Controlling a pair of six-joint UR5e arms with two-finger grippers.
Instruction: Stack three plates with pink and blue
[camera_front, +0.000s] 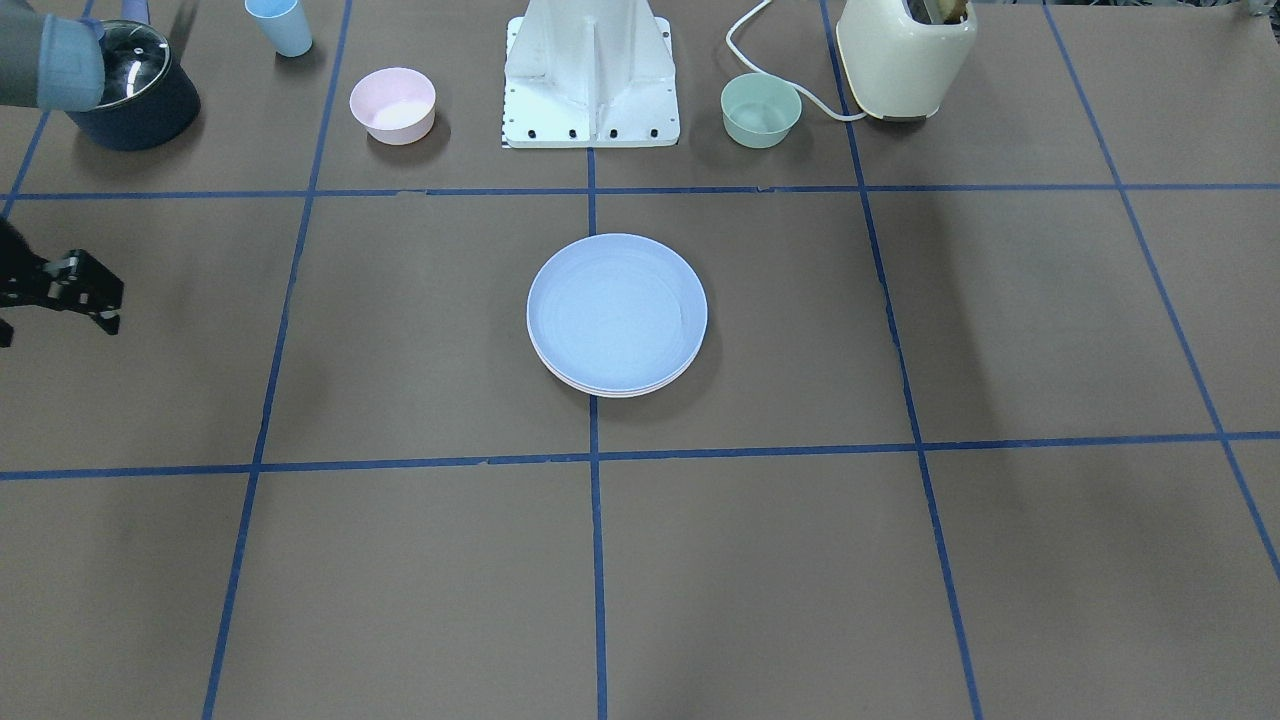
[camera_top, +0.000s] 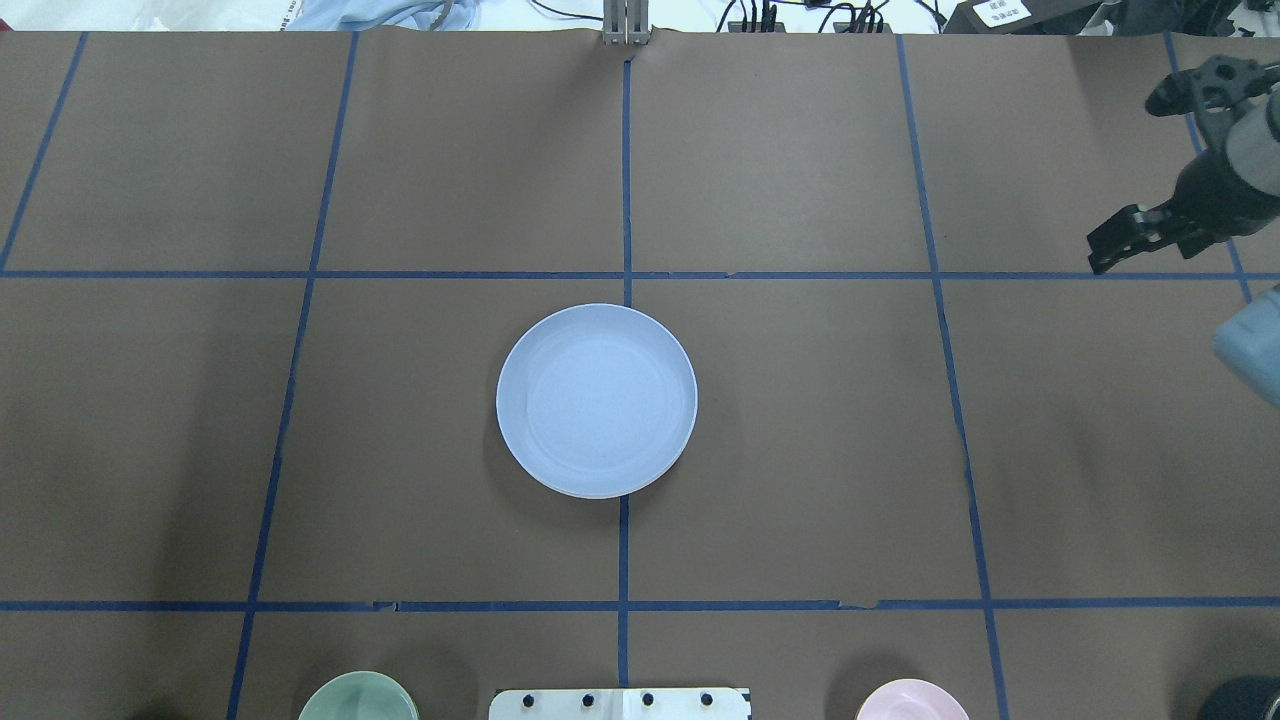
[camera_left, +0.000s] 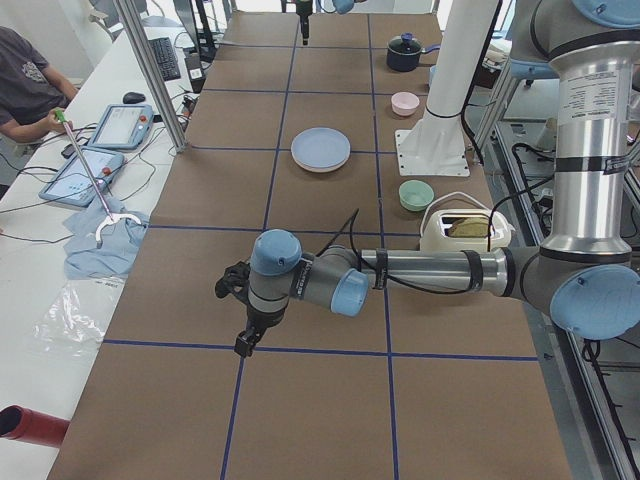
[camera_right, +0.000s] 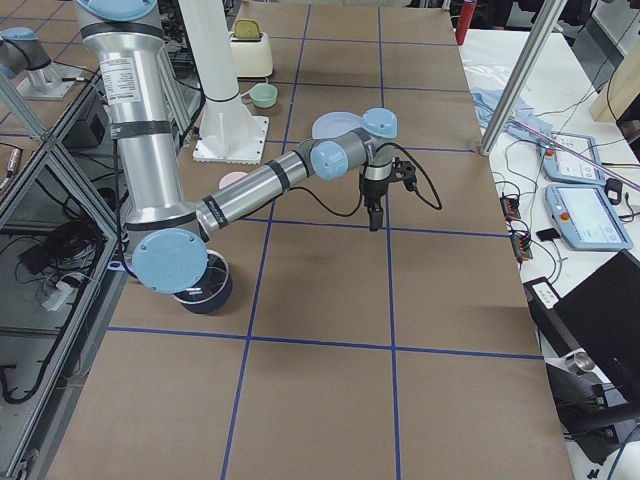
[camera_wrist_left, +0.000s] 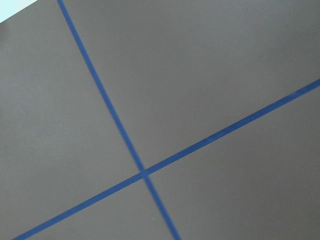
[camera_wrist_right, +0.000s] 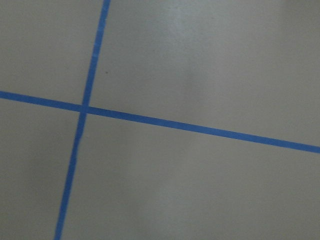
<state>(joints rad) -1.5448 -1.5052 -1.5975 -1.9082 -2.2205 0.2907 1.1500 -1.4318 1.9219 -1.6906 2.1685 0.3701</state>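
The pale blue plate lies on top of a stack at the table's centre, also seen in the overhead view. Pale pink and whitish rims show under its near edge. My right gripper hangs over bare table far to the plates' right, pointing down and holding nothing. It also shows in the front view, where its fingers look parted. My left gripper shows only in the exterior left view, far from the stack. I cannot tell whether it is open or shut.
Along the robot's side stand a small pink bowl, a small green bowl, a light blue cup, a dark pot with a glass lid, a cream toaster and the white robot base.
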